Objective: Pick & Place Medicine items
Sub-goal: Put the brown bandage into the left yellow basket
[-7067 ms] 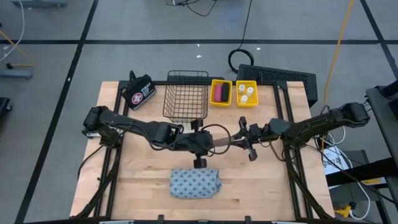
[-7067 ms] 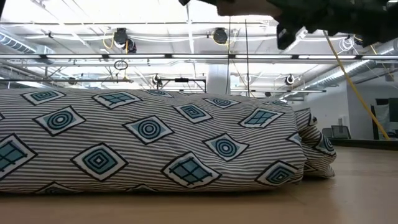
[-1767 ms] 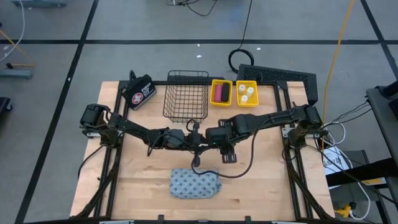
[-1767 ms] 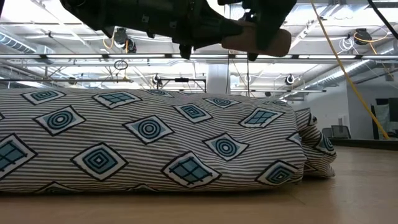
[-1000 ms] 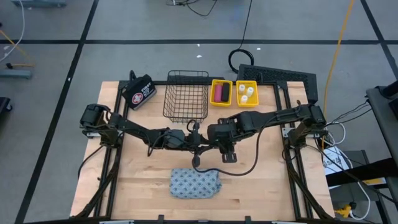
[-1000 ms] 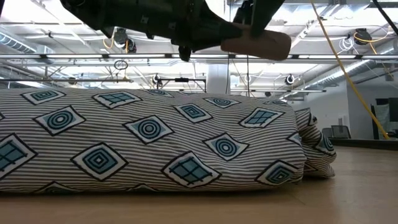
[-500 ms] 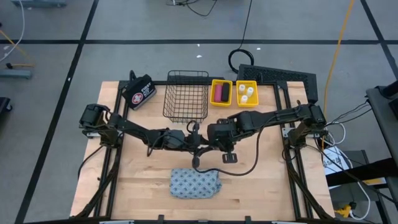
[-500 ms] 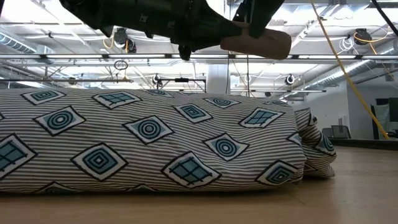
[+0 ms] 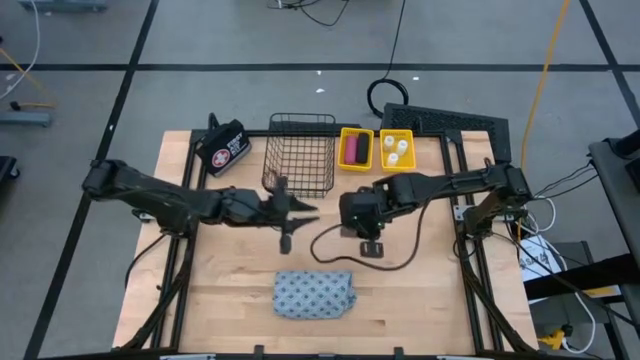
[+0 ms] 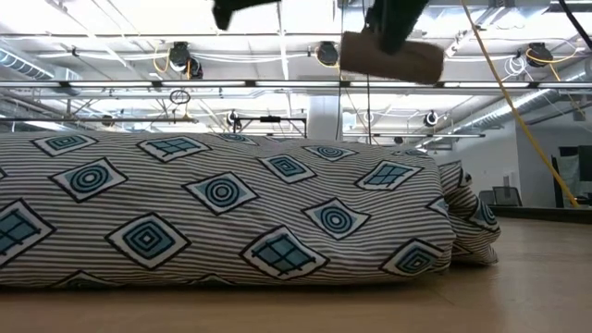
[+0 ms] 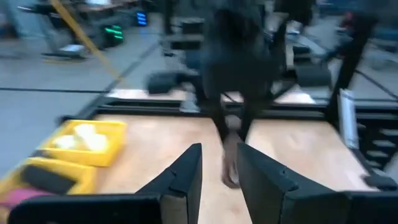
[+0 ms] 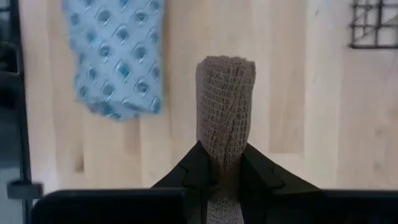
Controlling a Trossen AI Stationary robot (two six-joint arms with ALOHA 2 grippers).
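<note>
My right gripper [image 9: 350, 215] is shut on the brown bar [image 12: 225, 106] above the middle of the table. The bar also shows high in the low view [image 10: 388, 55]. My left gripper [image 9: 306, 207] is open and empty to the left of it, near the wire basket [image 9: 300, 155]; its fingers [image 11: 186, 180] stand apart, facing the right arm. The blue-grey patterned pouch [image 9: 315, 295] lies flat on the table near the front edge. The pink roll [image 9: 353, 149] and the three white bottles [image 9: 397, 150] lie in yellow bins. The black piece lies beside the pink roll. My right gripper pinches one end of the brown bar [image 12: 224, 149] between its two fingers. The bar runs along the fingers, and its free end [image 12: 225, 65] sticks out well past the fingertips. The bar is lifted clear of the table and the pouch.
The wire basket and two yellow bins [image 9: 378, 150] stand at the far edge. A black bag with a red-and-white emblem [image 9: 222, 148] lies at the far left. A black cable loop [image 9: 345, 255] hangs from the right arm above the pouch. A keyboard-like black panel [image 9: 450, 125] lies at the far right.
My left gripper has drawn back from the bar toward the table's left and far side, and the left arm has stretched out that way. The bar stays in my right gripper and sits a little higher in the low view.
</note>
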